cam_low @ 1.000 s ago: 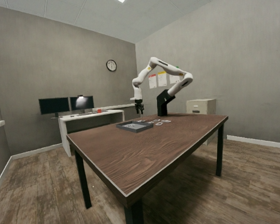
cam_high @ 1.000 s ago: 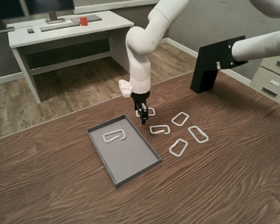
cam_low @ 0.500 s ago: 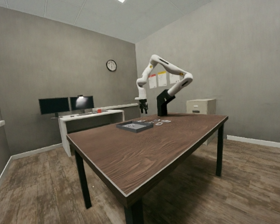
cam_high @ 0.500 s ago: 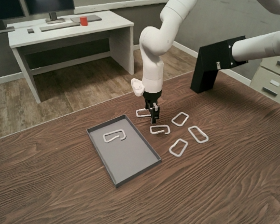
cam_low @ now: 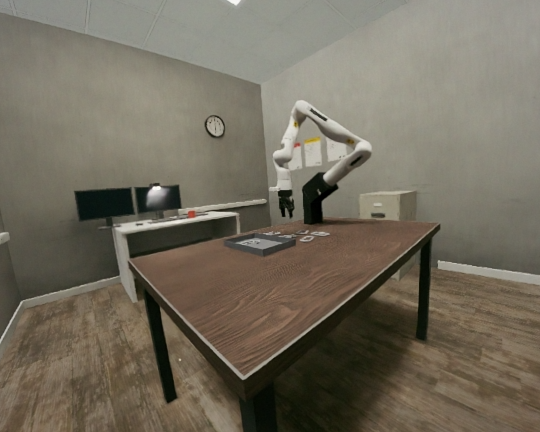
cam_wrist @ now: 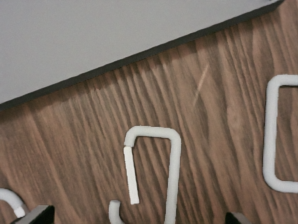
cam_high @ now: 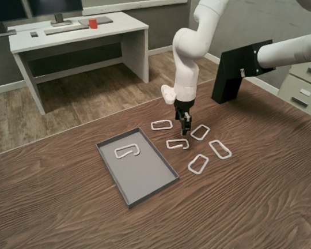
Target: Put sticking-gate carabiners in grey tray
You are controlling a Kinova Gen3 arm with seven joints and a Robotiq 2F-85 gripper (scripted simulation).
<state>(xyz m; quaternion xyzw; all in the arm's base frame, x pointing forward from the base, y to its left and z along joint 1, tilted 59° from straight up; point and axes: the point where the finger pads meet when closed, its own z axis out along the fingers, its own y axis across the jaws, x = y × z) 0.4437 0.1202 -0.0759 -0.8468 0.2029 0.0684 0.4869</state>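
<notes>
My gripper (cam_high: 184, 133) (cam_low: 287, 215) (cam_wrist: 139, 218) is open and empty, above the table behind a carabiner with an open gate (cam_high: 177, 140) (cam_wrist: 174, 175). This carabiner's gate (cam_wrist: 131, 175) is tilted inward, with a gap at its free end. Another open-gated carabiner (cam_high: 127, 146) lies in the grey tray (cam_high: 145, 178) (cam_wrist: 100, 40). Four other carabiners lie on the table and look closed: one at the back (cam_high: 162, 121) (cam_wrist: 11, 196), one at the front (cam_high: 204, 166) (cam_wrist: 270, 132), one right of the gripper (cam_high: 196, 129) and one farthest right (cam_high: 215, 150).
The tray's raised wall (cam_high: 159, 153) stands left of the table carabiners. The black arm base (cam_high: 227, 78) (cam_low: 312, 202) stands at the table's back right. A white desk (cam_high: 133, 24) with monitors and a red cup (cam_high: 93, 23) stands beyond the table.
</notes>
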